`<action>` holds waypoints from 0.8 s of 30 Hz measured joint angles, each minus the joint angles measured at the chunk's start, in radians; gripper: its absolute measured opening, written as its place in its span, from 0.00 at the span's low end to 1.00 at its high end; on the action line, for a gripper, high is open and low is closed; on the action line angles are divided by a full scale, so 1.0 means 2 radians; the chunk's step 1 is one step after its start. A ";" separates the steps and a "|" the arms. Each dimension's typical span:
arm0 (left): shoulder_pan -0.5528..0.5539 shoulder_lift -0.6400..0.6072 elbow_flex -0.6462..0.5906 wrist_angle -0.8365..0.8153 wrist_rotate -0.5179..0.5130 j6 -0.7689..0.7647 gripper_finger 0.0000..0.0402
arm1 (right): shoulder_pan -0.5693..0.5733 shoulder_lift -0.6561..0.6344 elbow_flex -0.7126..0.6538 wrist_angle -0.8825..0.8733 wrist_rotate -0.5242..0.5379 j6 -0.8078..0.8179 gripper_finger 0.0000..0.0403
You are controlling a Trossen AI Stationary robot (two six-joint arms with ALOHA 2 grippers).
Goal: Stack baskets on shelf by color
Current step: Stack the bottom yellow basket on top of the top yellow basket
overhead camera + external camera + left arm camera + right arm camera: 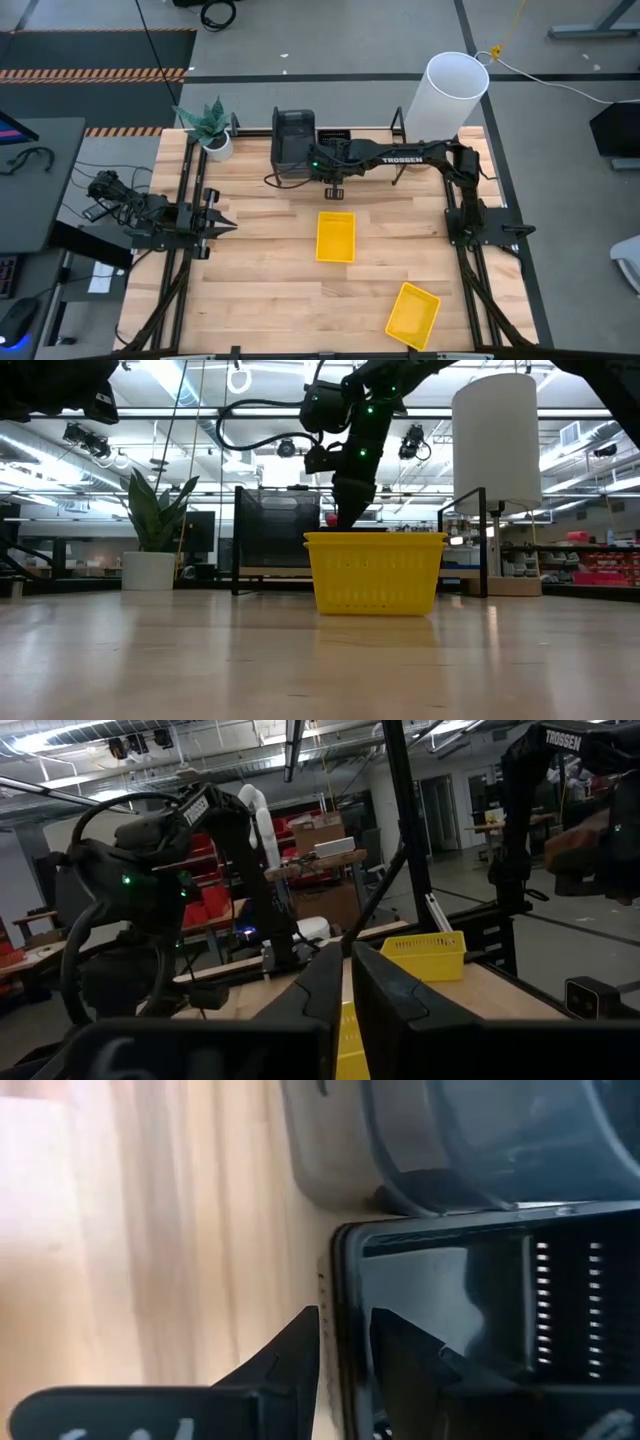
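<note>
Two bright yellow baskets (335,236) (413,314) lie on a pale, striped wood-grain desk (260,290). A dark grey basket (293,143) and a black basket with rows of slots (560,1330) sit on the far shelf, near a white cylinder (447,93).

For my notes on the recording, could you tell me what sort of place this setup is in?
It looks like a robotics lab or workshop. A wooden table stands on a grey floor with striped hazard tape, beside a desk with a monitor. The low view shows open ceilings with strip lights and storage shelves.
</note>
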 joint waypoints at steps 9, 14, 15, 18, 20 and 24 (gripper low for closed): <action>0.000 0.000 0.000 0.000 0.000 0.000 0.06 | 0.007 -0.003 0.049 -0.051 -0.020 0.012 0.27; 0.000 0.000 0.000 0.000 0.000 0.000 0.08 | 0.020 -0.003 0.090 -0.096 -0.045 0.036 0.31; 0.000 0.000 0.000 0.000 0.000 0.000 0.08 | 0.024 -0.003 0.096 -0.110 -0.050 0.044 0.31; 0.000 0.000 0.000 0.000 0.000 0.000 0.09 | 0.040 -0.003 0.114 -0.177 -0.077 0.077 0.33; 0.000 0.000 0.000 0.000 0.000 0.000 0.09 | 0.050 -0.003 0.120 -0.228 -0.107 0.104 0.35; 0.000 0.000 0.000 0.000 0.000 0.000 0.07 | 0.080 -0.003 0.122 -0.313 -0.166 0.162 0.36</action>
